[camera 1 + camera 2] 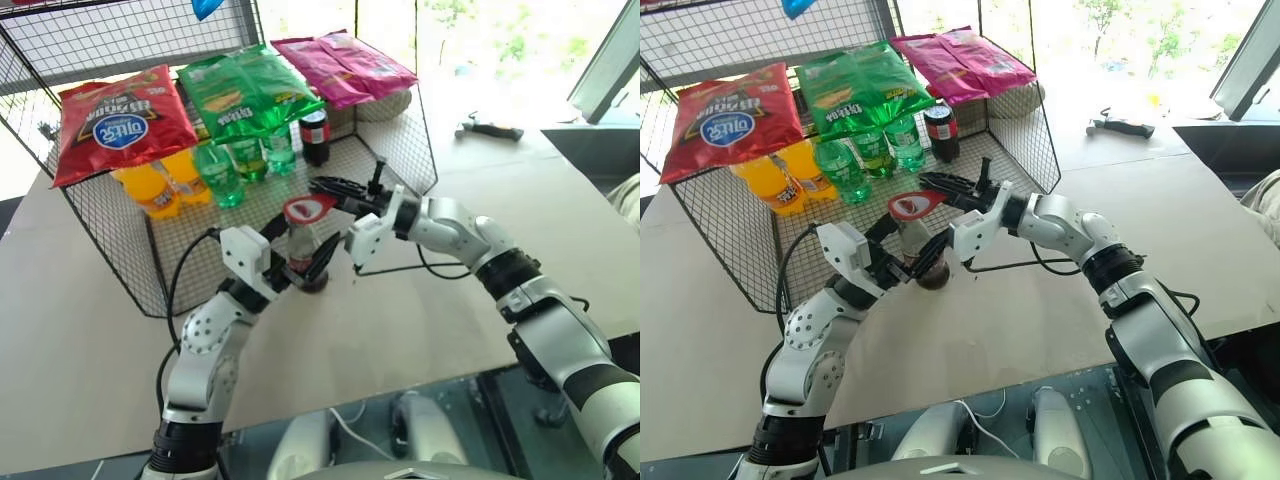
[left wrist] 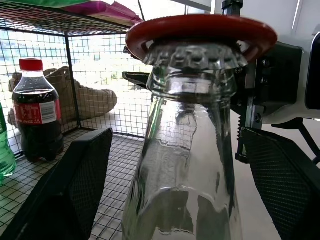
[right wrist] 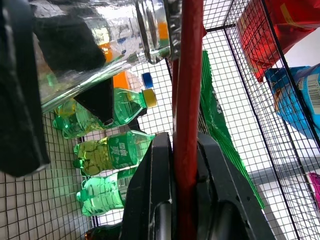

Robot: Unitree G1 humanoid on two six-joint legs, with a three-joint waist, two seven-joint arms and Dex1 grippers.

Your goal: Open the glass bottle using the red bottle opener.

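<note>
The glass bottle (image 1: 300,250) stands upright on the table just in front of the wire cage. The red bottle opener (image 1: 308,209) lies with its ring head over the bottle's cap, seen close in the left wrist view (image 2: 200,27). My left gripper (image 1: 300,258) is open, with one black finger (image 2: 75,190) on each side of the bottle's body and a gap to the glass. My right gripper (image 1: 332,195) reaches in from the right and is shut on the opener's handle (image 3: 187,90).
A wire cage (image 1: 150,260) behind the bottle holds green bottles (image 1: 228,170), orange bottles (image 1: 160,190) and a small dark cola bottle (image 1: 314,135), with snack bags (image 1: 120,115) on top. A dark tool (image 1: 488,128) lies at the back right. Black cables run over the table.
</note>
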